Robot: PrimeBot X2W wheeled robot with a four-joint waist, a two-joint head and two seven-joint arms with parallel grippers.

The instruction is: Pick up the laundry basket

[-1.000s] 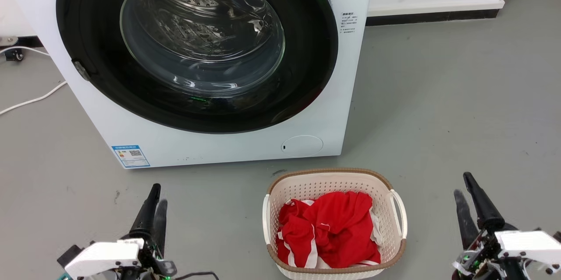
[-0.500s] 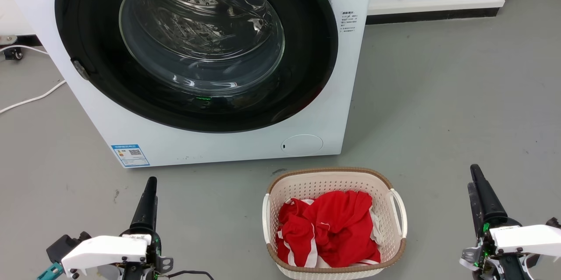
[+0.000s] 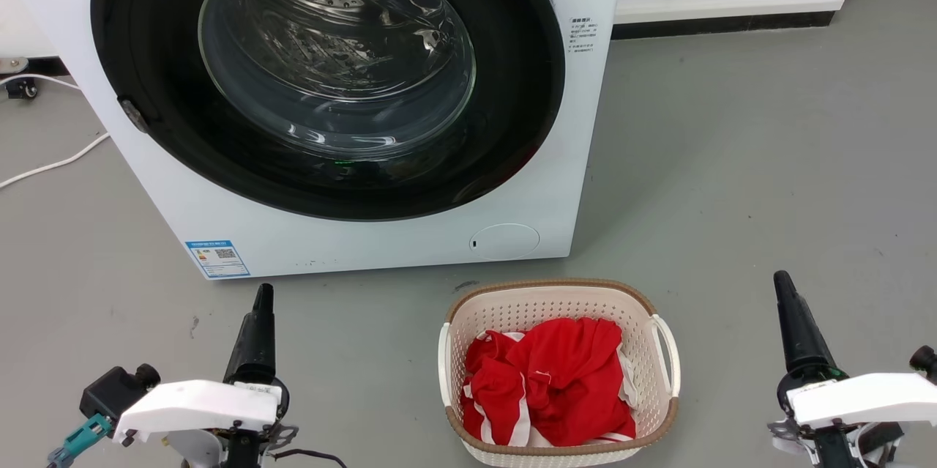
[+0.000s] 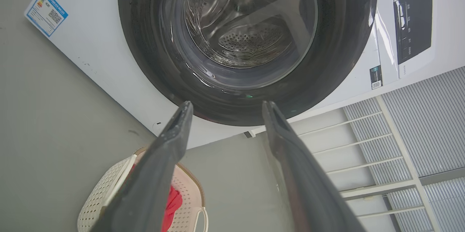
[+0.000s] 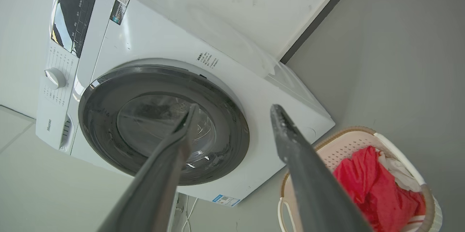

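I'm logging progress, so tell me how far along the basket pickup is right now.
Done: nothing yet; the laundry basket stands on the floor, red clothes inside. In hand: the left gripper and right gripper are open, flanking it, apart from its handles. Left: close in, grip the handles, lift.

The laundry basket (image 3: 543, 309) is cream perforated plastic with a dull sheen. Its rim (image 3: 549, 283) is brown with a woven-look texture, and its loop handle (image 3: 673, 362) is smooth and white. The garment (image 3: 564, 380) in it is soft, matt red cloth with white trim. The washing machine (image 3: 366, 244) has a smooth, glossy white shell, a shiny dark door ring (image 3: 520, 124) and reflective glass (image 3: 337, 87) over a bright perforated metal drum (image 4: 250, 39). The floor (image 3: 768, 160) is matt grey and lightly speckled. The fingers (image 4: 163, 159) of the left gripper (image 4: 226, 105) look dark and matt.
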